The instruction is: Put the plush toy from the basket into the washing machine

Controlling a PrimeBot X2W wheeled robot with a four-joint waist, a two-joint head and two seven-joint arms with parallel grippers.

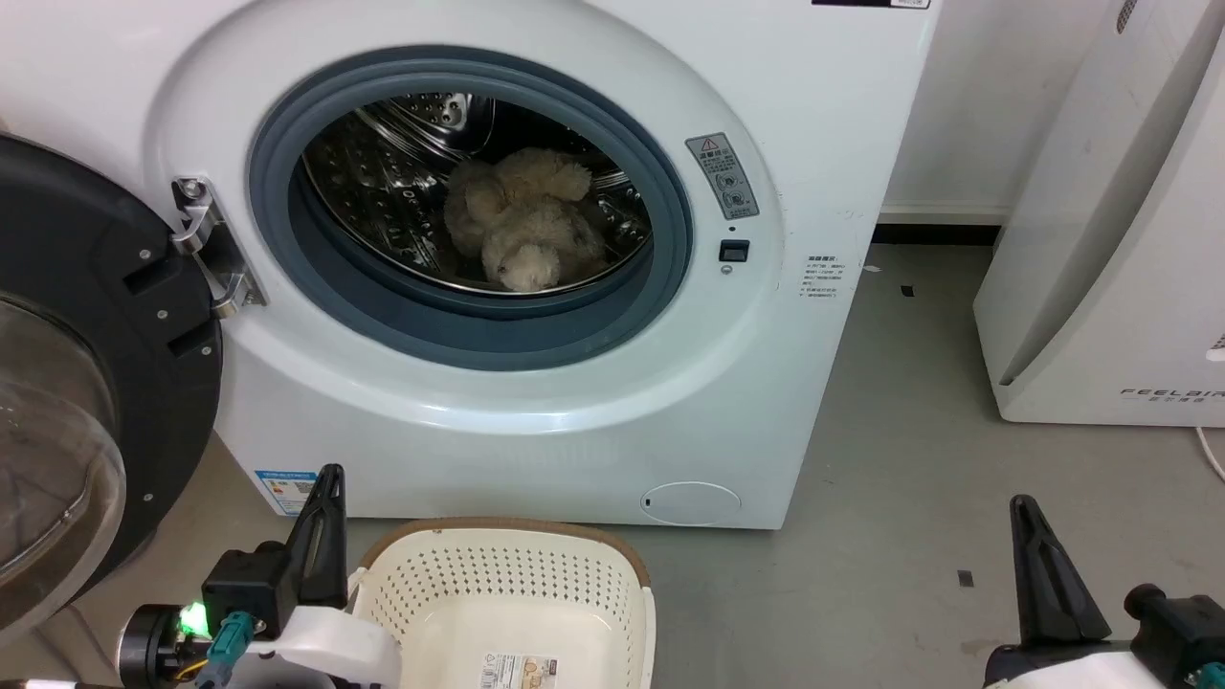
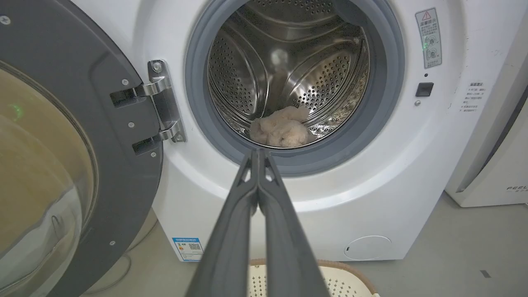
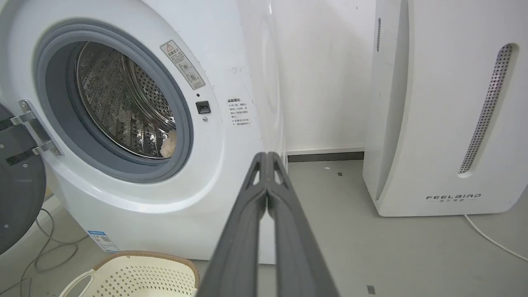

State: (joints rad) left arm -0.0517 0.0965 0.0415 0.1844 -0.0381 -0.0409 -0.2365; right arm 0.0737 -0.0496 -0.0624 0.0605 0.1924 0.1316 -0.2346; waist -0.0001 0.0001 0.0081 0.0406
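Observation:
The fluffy beige plush toy (image 1: pixel 522 228) lies inside the steel drum of the white washing machine (image 1: pixel 574 402), just behind the grey gasket; it also shows as plush toy (image 2: pixel 282 128) and a sliver of plush toy (image 3: pixel 169 144). The dark round door (image 1: pixel 86 383) hangs open at the left. The cream perforated basket (image 1: pixel 459 584) stands on the floor before the washer, holding nothing but its label. My left gripper (image 1: pixel 330 474) is shut beside the basket's left rim, seen fingertip to fingertip as left gripper (image 2: pixel 258 152). My right gripper (image 1: pixel 1022 505) is shut at the lower right, also right gripper (image 3: pixel 267 154).
A white slanted FEELBIRD appliance (image 1: pixel 1110 239) stands to the right of the washer, with grey floor (image 1: pixel 909 459) between them. A white cable (image 3: pixel 491 239) trails from it. Grey cables (image 3: pixel 45 251) lie on the floor under the open door.

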